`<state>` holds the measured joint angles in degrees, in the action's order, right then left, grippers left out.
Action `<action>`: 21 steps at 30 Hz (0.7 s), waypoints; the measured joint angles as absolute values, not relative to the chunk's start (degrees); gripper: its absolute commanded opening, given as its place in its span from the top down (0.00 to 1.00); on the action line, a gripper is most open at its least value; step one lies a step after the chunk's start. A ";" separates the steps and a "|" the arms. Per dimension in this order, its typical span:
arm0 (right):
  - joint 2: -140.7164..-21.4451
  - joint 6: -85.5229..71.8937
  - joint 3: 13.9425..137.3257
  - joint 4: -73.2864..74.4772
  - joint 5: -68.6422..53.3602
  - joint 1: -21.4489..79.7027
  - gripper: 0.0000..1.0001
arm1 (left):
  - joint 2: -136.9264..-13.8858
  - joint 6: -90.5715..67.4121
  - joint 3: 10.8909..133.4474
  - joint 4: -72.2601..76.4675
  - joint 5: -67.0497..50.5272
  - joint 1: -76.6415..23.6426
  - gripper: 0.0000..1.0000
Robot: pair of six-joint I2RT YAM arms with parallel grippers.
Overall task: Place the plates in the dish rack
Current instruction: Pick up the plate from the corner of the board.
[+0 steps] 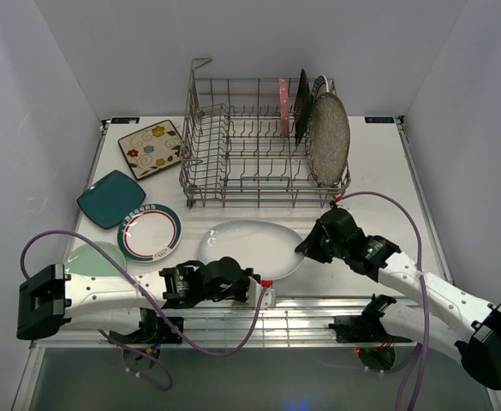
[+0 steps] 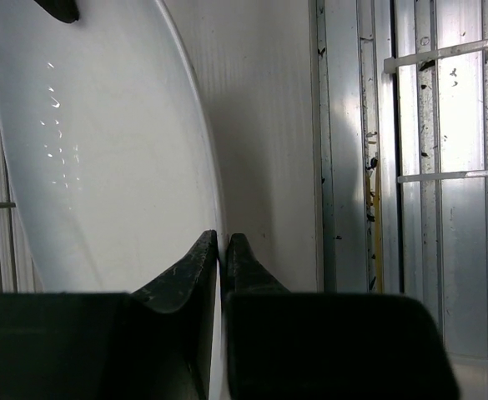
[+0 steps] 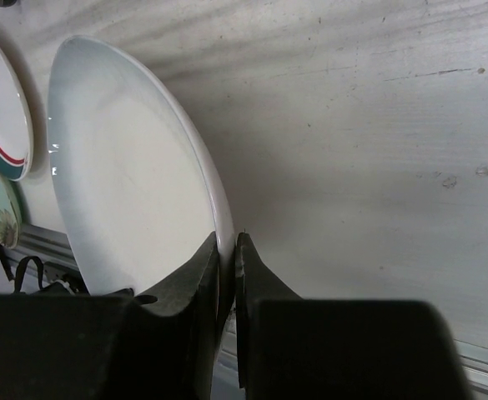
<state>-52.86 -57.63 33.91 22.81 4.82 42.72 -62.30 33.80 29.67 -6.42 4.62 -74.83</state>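
A large white oval plate [image 1: 252, 248] is up above the table near its front edge, and both grippers hold it. My left gripper [image 1: 265, 288] is shut on its near rim; in the left wrist view the rim of the oval plate [image 2: 102, 150] runs between the closed fingers [image 2: 195, 267]. My right gripper [image 1: 305, 248] is shut on its right end, its fingers [image 3: 200, 267] pinching the oval plate's [image 3: 127, 192] edge. Behind it stands the dish rack [image 1: 233, 150], with a pink plate [image 1: 283, 107], a black plate [image 1: 301, 107] and a speckled grey round plate [image 1: 329, 137] upright at its right end.
On the table's left side lie a cream floral square plate [image 1: 150, 148], a teal square plate [image 1: 110, 199], a teal-rimmed round plate [image 1: 150, 231] and a pale green plate [image 1: 96, 259]. Metal rails [image 2: 410, 208] run along the table's near edge.
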 measured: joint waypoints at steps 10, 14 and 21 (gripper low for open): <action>-52.60 -57.80 35.90 23.75 1.80 42.39 0.92 | -58.89 32.08 34.92 -16.23 2.68 -74.85 1.00; -52.53 -57.87 36.42 24.36 -0.10 42.26 0.92 | -58.94 30.59 37.76 -20.69 0.95 -74.87 1.00; -52.90 -58.19 39.31 27.03 -2.72 41.93 0.92 | -59.16 28.86 44.18 -28.95 0.38 -75.46 1.00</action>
